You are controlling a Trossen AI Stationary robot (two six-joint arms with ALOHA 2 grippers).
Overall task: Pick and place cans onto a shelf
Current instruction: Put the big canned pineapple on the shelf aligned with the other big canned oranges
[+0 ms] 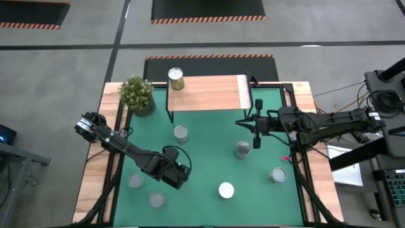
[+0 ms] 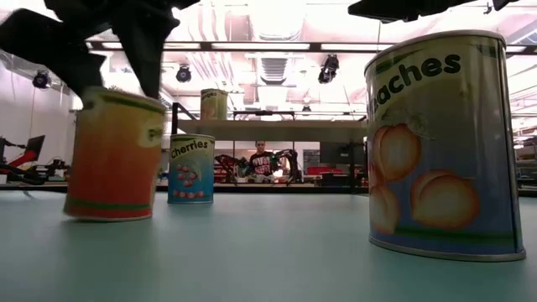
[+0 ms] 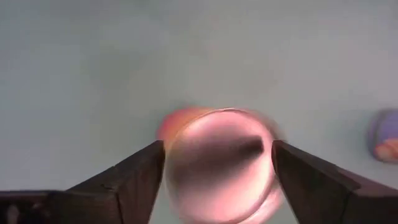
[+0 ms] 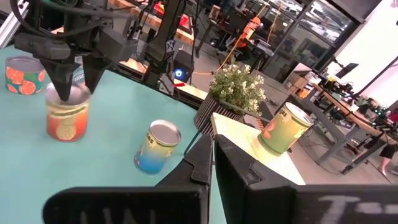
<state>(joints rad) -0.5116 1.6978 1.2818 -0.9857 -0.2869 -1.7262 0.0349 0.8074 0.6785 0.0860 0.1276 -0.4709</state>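
The left gripper [image 1: 179,176] was seen low over the green table [image 1: 209,158], toward seven o'clock from the table's middle, straddling an orange-labelled can [image 2: 113,155]. In the left wrist view its fingers [image 3: 134,180] were spread either side of the can's round top [image 3: 217,162], close to it; whether the pads were touching the can's sides could not be told. The can was seen tilted slightly between the fingers.

The right gripper [image 1: 256,123] was held at about three o'clock, just in front of the shelf [image 1: 209,93], with its fingers pressed together and nothing between them.

One greenish can [image 1: 176,78] was seen standing on the shelf at its eleven o'clock end, beside the potted plant [image 1: 137,94]. Other cans were scattered on the table: a blue cherries can [image 2: 190,168] toward eleven o'clock, one near the right gripper [image 1: 243,149], a peaches can [image 2: 440,143] at six o'clock, one at four o'clock [image 1: 277,175], and two at eight o'clock [image 1: 135,182] [image 1: 156,200].
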